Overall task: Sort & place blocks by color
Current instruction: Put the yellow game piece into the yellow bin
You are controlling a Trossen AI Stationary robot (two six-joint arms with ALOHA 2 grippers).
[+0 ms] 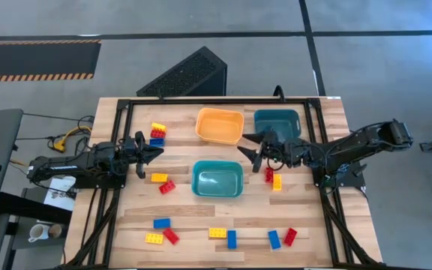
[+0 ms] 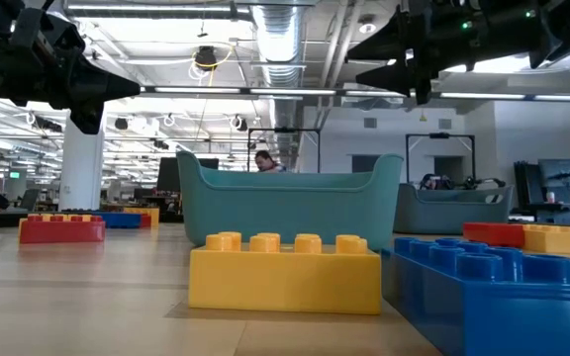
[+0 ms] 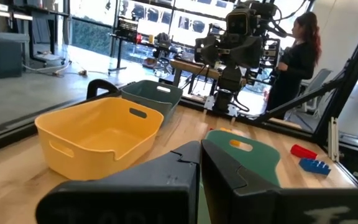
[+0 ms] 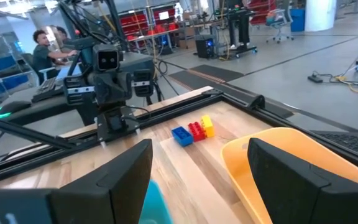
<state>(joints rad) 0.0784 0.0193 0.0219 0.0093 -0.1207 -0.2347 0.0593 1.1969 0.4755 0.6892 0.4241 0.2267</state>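
High view first: we see the right gripper point(image 1: 252, 148) hanging with its dark fingers spread wide and holding nothing, between the orange plastic bin point(image 1: 220, 125) at its 10 o'clock and the near teal plastic bin point(image 1: 217, 179) at its 7 o'clock. The closest of the small studded plastic blocks, a red block point(image 1: 269, 174) touching a yellow block point(image 1: 277, 181), lie just beside it at about 5 o'clock. The left gripper point(image 1: 156, 151) is pinched fully closed and empty; a stacked yellow, red and blue cluster point(image 1: 157, 135) sits near it at 12 o'clock, and a yellow and red pair point(image 1: 163, 182) at 6 o'clock. More blocks are strung along the front edge of the wooden table point(image 1: 201, 217), well apart from both claws. In the low view a big yellow brick point(image 2: 284, 272) and a blue brick point(image 2: 493, 287) cover the foreground, the blue one cut off by the frame. The far teal bin point(image 1: 277, 121) is partly hidden under the right arm.
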